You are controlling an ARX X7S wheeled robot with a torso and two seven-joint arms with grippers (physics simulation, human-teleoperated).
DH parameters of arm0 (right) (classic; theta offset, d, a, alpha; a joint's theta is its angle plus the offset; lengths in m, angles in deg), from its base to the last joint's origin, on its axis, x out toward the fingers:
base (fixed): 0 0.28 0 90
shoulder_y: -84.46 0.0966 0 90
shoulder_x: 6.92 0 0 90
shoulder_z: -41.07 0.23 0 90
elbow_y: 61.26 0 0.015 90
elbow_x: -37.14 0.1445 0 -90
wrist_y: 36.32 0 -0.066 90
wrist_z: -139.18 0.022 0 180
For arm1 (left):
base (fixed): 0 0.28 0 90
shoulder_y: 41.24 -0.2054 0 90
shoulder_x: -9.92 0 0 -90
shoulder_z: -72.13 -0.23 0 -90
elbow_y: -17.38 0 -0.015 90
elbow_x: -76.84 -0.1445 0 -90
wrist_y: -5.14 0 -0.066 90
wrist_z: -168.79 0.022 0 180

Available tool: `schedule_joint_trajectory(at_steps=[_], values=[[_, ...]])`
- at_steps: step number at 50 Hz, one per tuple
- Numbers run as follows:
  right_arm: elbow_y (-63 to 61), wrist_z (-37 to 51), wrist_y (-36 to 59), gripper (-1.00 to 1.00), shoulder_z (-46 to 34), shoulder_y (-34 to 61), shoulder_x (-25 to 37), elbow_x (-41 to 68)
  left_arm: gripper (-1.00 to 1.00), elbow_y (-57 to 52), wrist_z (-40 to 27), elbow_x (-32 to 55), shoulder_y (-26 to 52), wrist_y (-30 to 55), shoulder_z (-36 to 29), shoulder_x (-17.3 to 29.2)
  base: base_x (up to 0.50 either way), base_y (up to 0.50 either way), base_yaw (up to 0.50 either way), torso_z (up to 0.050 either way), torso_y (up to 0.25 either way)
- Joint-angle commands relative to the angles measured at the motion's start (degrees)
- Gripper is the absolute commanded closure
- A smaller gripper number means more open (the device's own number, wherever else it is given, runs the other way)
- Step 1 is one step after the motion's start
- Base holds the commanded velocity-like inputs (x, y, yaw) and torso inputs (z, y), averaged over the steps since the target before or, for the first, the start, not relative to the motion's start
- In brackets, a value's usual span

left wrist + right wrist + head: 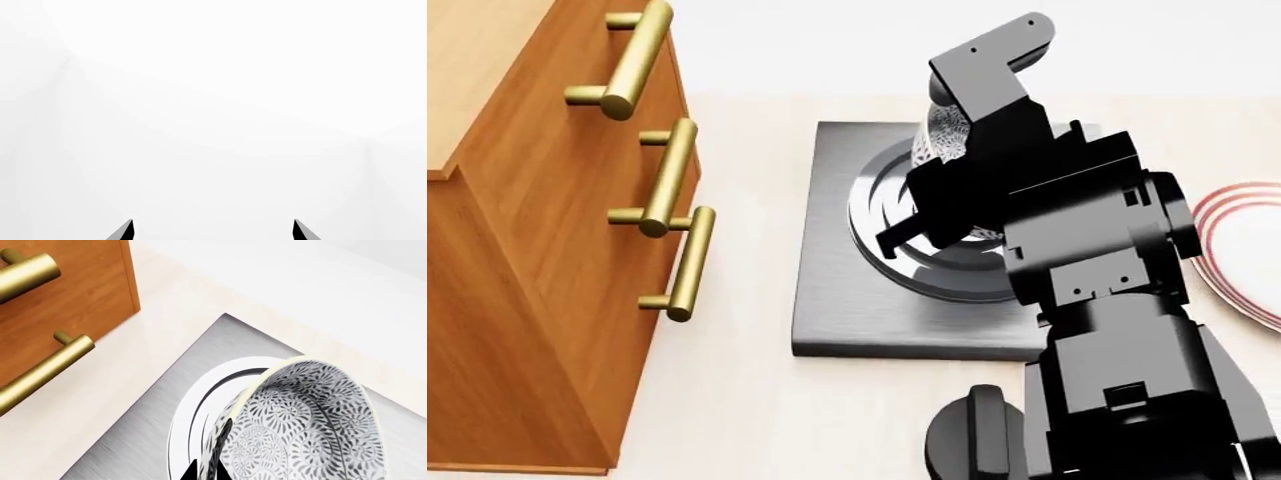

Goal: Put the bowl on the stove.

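Two fingertips poking into a plain white blank is all the left wrist view gives, so the left gripper (213, 231) is spread apart with nothing between its tips and nowhere near the action

Head view next: the right arm (1068, 250) reaches forward and across the stove (841, 300), wrist angled down over the ring burner (888, 215). A sliver of the bowl (945, 135) peeks out behind the black wrist housing, over the far part of the burner. Wooden drawers (547, 250) with brass handles sit off to the left, a plate (1241, 250) with red rim rings to the right, and a black knob (974, 435) just in front of the slab. I can't see the fingers themselves from here, the arm hides them

Right wrist view: the bowl (300, 425) is tilted hard, almost on its side, rim pinched by the right gripper (207, 471) with one dark finger inside the wall and one outside. So it's clamped on the bowl, which hangs right above the stove's (153, 410) rings

My take on doing this well: roll the wrist to level the bowl first, lower until the base meets the burner centre, then let go. Releasing at this tilt probably means it rolls off
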Motion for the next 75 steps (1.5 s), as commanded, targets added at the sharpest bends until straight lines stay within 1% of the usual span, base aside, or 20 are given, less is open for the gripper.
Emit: schedule_joint_trajectory(at_steps=[1,6,8,10,14,42,43,65,66,75], values=[[-0.01,-0.08,-0.35,1.0,0.37,0.38,-0.11,0.08,-1.0,0.04,0.04,0.31,-0.16,-0.23,-0.06,0.04,0.0,0.0,0.0,0.0,0.0],[-0.01,-0.08,-0.35,1.0,0.37,0.38,-0.11,0.08,-1.0,-0.07,1.11,-0.79,-0.54,-0.51,-0.49,-0.03,0.0,0.0,0.0,0.0,-0.02],[-0.01,-0.08,-0.35,1.0,0.37,0.38,-0.11,0.08,-1.0,-0.5,1.74,-4.76,-0.52,-1.16,-0.97,-0.74,0.0,0.0,0.0,0.004,-0.25],[-0.01,-0.08,-0.35,1.0,0.37,0.38,-0.11,0.08,-1.0,-0.4,1.58,-2.26,-0.7,-1.07,-0.76,-0.51,0.0,0.0,0.0,0.004,-0.25],[-0.01,-0.08,-0.35,1.0,0.37,0.38,-0.11,0.08,-1.0,0.21,-0.01,-0.39,-0.17,-0.81,-0.21,-0.37,0.0,0.0,0.0,0.002,-0.057],[-0.01,-0.08,-0.35,1.0,0.37,0.38,-0.11,0.08,-1.0,0.43,-0.27,-0.44,-0.36,-1.22,-0.23,-0.18,0.0,0.0,0.0,0.0,0.0],[-0.01,-0.08,-0.35,-1.0,0.37,0.38,-0.11,0.08,-1.0,0.41,-0.29,-0.49,-0.34,-1.25,-0.22,-0.18,0.0,0.0,0.0,0.0,0.0],[-0.01,-0.08,-0.35,-1.0,0.37,0.38,-0.11,0.08,-1.0,0.34,-0.46,-0.46,-0.37,-1.54,-0.39,0.0,0.0,0.0,0.0,0.0,0.0],[-0.01,-2.34,-0.67,-1.0,5.58,-0.61,-0.41,0.34,-1.0,0.35,-0.46,-0.49,-0.37,-1.55,-0.42,-0.01,0.0,0.0,0.0,0.0,0.0],[-0.01,-6.14,-2.15,-1.0,7.78,-0.01,-0.48,0.77,-1.0,0.41,-0.54,-0.55,-0.37,-1.64,-0.54,0.03,0.0,0.0,0.0,0.0,0.0]])
